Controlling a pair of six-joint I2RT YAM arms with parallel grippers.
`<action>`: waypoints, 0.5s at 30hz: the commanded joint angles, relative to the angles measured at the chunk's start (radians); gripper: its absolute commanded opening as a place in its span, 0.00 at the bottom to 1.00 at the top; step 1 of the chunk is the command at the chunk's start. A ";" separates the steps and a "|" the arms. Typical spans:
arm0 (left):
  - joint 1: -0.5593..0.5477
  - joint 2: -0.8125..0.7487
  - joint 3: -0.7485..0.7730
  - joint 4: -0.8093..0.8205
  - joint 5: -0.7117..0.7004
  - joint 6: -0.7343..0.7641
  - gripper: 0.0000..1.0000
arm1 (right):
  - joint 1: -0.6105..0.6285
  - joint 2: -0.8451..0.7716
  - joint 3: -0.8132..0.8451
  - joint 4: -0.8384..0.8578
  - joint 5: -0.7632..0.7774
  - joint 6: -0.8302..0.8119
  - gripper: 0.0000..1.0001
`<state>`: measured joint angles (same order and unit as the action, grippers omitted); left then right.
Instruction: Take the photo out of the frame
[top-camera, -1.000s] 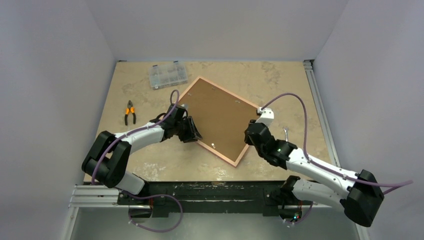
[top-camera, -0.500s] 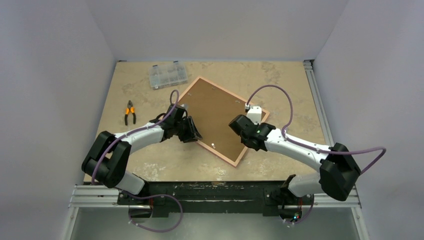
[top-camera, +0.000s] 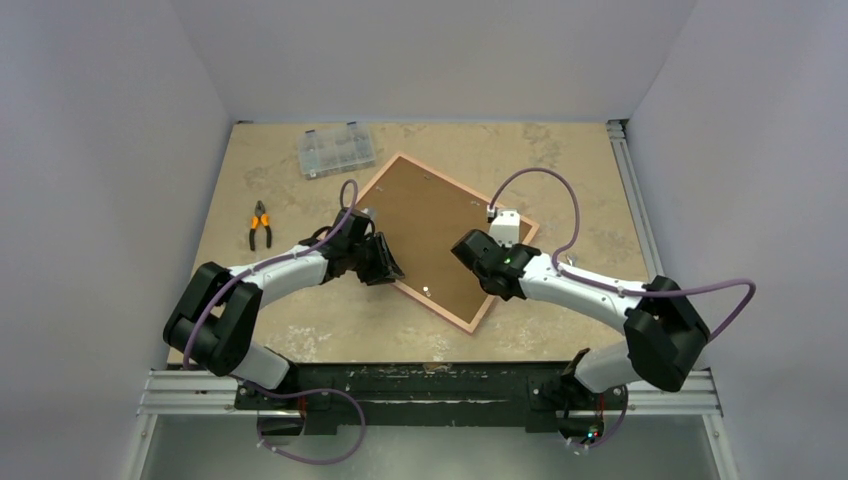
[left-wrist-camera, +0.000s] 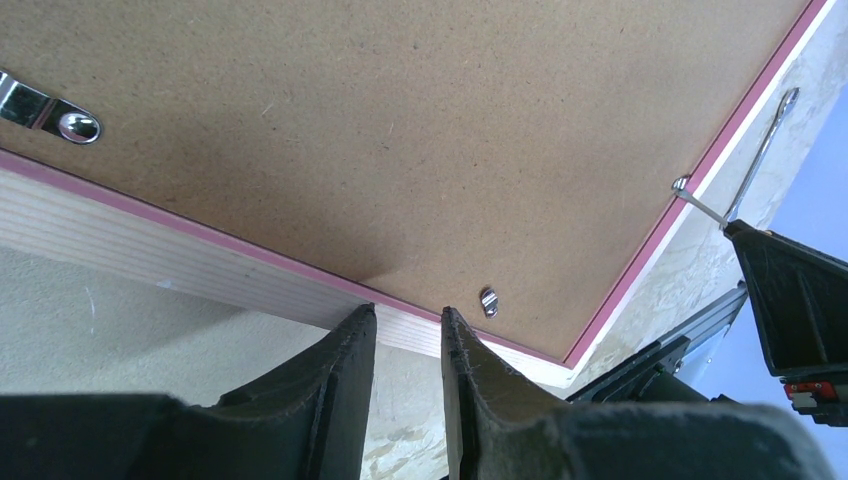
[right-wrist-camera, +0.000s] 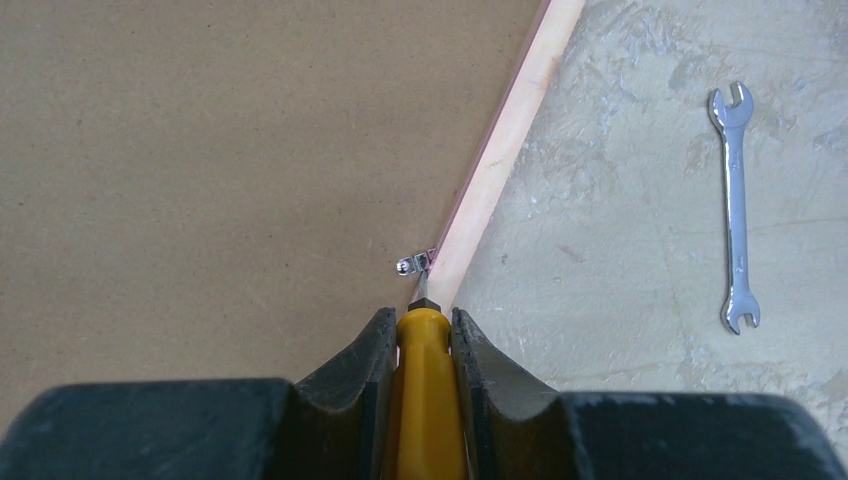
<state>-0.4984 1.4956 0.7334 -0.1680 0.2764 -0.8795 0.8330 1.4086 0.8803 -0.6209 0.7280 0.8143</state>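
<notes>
Frame (right-wrist-camera: 503, 150) face-down on surface (top-camera: 560, 160), backing board (top-camera: 440, 235) up, photo hidden under it. Right jaws clenched on yellow screwdriver (right-wrist-camera: 428, 400), tip at metal tab (right-wrist-camera: 412, 264) on frame's right edge. Left jaws slightly apart, empty, tips at frame's left edge. Wrench (right-wrist-camera: 737, 200) lies right of frame, clear of it.

No writing, number, brand or sign can be read in any view. The frame's pale wooden edge (left-wrist-camera: 150, 250) and the brown backing board (left-wrist-camera: 400, 120) are plain. The yellow screwdriver handle (right-wrist-camera: 428, 400) shows no print. Any stamp on the wrench (right-wrist-camera: 737, 210), or label on the compartment box (top-camera: 337, 150), is too small to tell.
</notes>
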 joint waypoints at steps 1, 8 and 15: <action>-0.002 0.024 -0.028 -0.053 -0.042 0.017 0.30 | -0.003 0.033 0.020 -0.017 0.095 -0.019 0.00; -0.002 0.023 -0.026 -0.057 -0.045 0.020 0.30 | -0.002 0.014 -0.030 0.059 0.054 -0.010 0.00; -0.001 0.027 -0.026 -0.057 -0.043 0.023 0.30 | -0.003 -0.162 -0.274 0.406 -0.012 -0.089 0.00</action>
<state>-0.4988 1.4960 0.7334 -0.1616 0.2760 -0.8795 0.8394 1.3106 0.7452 -0.4450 0.7433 0.7685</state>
